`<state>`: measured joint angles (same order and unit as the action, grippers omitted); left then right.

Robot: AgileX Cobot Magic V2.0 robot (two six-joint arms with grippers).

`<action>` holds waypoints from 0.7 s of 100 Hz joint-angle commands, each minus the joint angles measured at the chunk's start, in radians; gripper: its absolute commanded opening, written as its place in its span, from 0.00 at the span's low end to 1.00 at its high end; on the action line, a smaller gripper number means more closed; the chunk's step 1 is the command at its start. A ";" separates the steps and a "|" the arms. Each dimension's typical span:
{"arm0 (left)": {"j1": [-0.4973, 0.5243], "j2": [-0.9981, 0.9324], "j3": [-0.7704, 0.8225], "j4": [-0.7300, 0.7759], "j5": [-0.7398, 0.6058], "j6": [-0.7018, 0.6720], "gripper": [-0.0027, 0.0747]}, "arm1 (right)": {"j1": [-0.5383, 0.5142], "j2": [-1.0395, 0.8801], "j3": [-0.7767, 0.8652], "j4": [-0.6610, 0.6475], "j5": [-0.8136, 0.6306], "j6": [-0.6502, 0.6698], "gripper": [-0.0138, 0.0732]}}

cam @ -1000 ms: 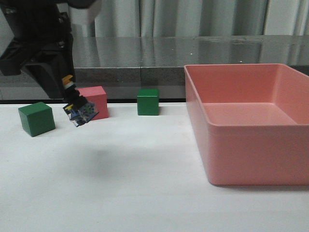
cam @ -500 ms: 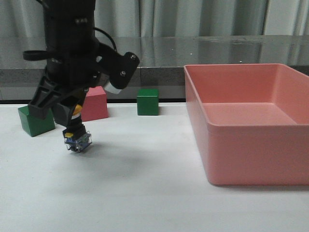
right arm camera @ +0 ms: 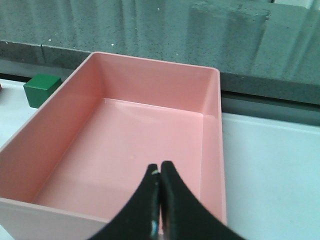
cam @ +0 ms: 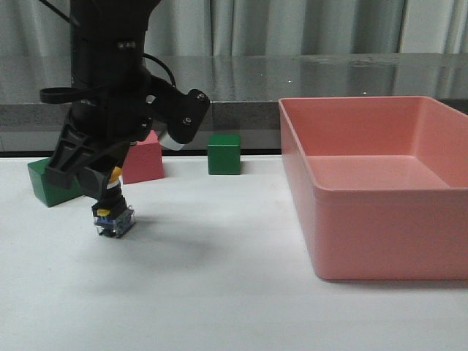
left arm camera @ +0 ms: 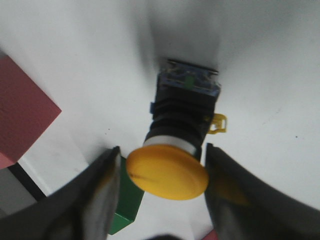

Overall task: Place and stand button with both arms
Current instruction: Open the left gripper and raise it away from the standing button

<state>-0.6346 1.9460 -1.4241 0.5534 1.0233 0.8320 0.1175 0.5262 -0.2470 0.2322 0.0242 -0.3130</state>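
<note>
one second on, the left gripper (cam: 110, 207) has lowered the button (cam: 115, 220) from mid-air to the table (cam: 234, 292), base down between its fingers (left arm camera: 102, 195), cap still clasped, while the right gripper (right arm camera: 159, 200), pinched empty, hangs over the tub (right arm camera: 210, 120).

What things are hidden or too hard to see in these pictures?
- Front view: the left gripper covers the small button's yellow cap, so its grip is unclear.
- Front view: the arm hides part of the left green cube and the pink cube.
- Left wrist view: blurred fingers; contact with the cap is uncertain.
</note>
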 commanded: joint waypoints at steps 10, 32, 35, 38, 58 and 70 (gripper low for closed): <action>-0.011 -0.056 -0.029 0.025 0.011 -0.012 0.83 | -0.006 -0.002 -0.026 0.002 -0.077 -0.002 0.03; -0.011 -0.151 -0.029 0.023 0.017 -0.024 0.83 | -0.006 -0.002 -0.026 0.002 -0.077 -0.002 0.03; -0.007 -0.172 -0.029 0.023 0.020 -0.041 0.83 | -0.006 -0.002 -0.026 0.002 -0.077 -0.002 0.03; -0.003 -0.194 -0.029 0.023 0.025 -0.064 0.81 | -0.006 -0.002 -0.026 0.002 -0.077 -0.002 0.03; 0.049 -0.362 -0.029 -0.003 0.130 -0.278 0.40 | -0.006 -0.002 -0.026 0.002 -0.077 -0.002 0.03; 0.126 -0.462 -0.029 -0.116 0.128 -0.333 0.01 | -0.006 -0.002 -0.026 0.002 -0.077 -0.002 0.03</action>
<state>-0.5527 1.5863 -1.4241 0.4904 1.1592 0.5573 0.1175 0.5262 -0.2470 0.2322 0.0242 -0.3130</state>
